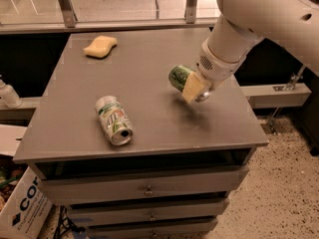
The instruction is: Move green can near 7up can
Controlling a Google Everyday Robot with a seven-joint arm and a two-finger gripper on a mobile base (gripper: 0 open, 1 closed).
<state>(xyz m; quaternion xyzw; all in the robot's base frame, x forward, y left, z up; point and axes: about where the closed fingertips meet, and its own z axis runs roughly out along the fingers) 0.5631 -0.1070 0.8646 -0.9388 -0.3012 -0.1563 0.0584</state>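
Nearest the camera are the drawers [144,187] of the cabinet, and above them the grey tabletop [65,133] that carries everything. Close to its front edge, left of centre, the 7up can [113,120] lies on its side, its open end turned toward the camera. It rests free, with nothing touching it, and it marks the place to aim for.

Farther back and to the right, the gripper [187,83] hangs over the middle right of the tabletop at the end of the white arm. Its fingers [193,87] are closed on the green can [180,77], which is tilted and sticks out to the left of the pale pads. A dim shadow lies on the tabletop below, so the can seems to be lifted clear, most likely so that it can be carried across without dragging. It is well apart from the 7up can, with bare tabletop between them, so the carry looks about half done.

At the far left corner lies a yellow sponge [100,46], away from the path between the two cans.
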